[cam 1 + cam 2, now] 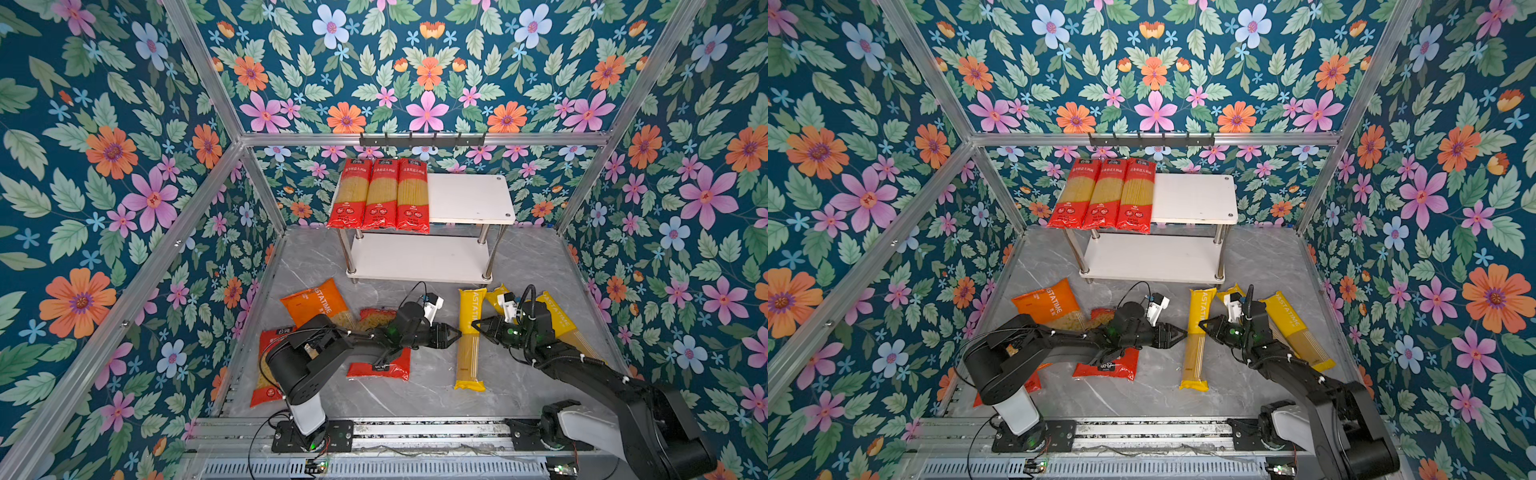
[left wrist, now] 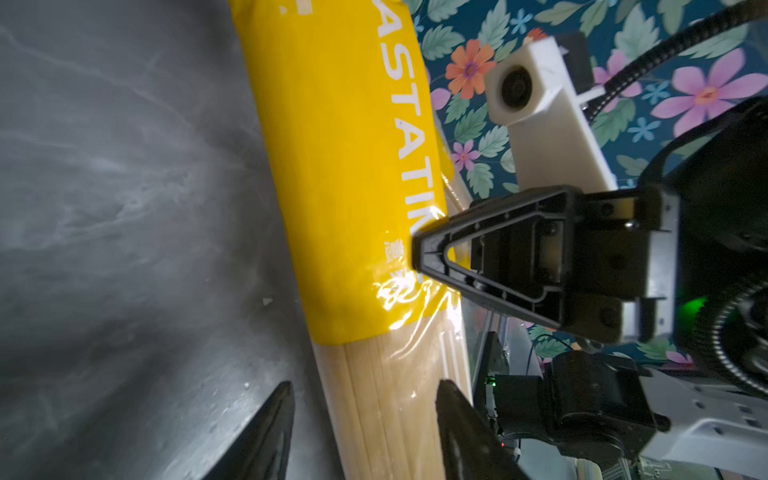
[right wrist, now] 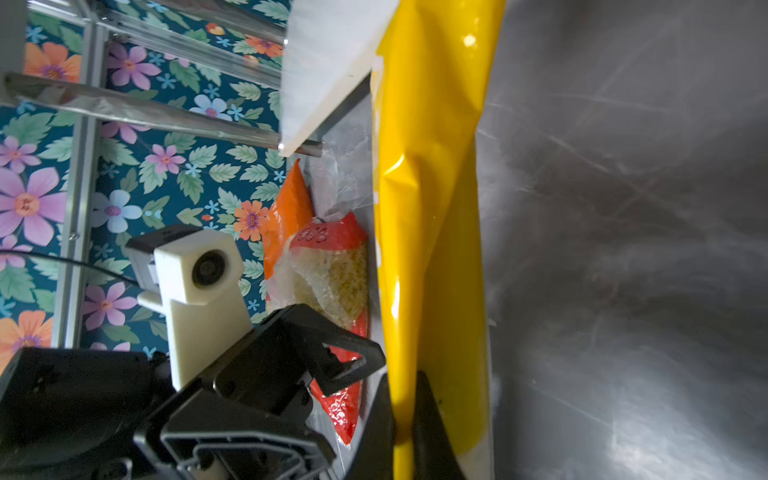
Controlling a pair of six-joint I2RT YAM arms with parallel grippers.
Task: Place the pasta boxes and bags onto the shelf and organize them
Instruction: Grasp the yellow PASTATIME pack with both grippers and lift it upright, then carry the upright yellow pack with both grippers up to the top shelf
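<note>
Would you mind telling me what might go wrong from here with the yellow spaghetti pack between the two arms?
1. The right end effector is shut on only a fold of film at the edge of the yellow spaghetti pack; lifted so, the long pack may sag, slip or tear.
2. The left end effector stands open at the same pack, close by; the two could collide.

Probably robot lab cell: aluminium frame [image 1: 299,139], floral-print walls [image 1: 415,62], marble-look floor [image 1: 415,395].
</note>
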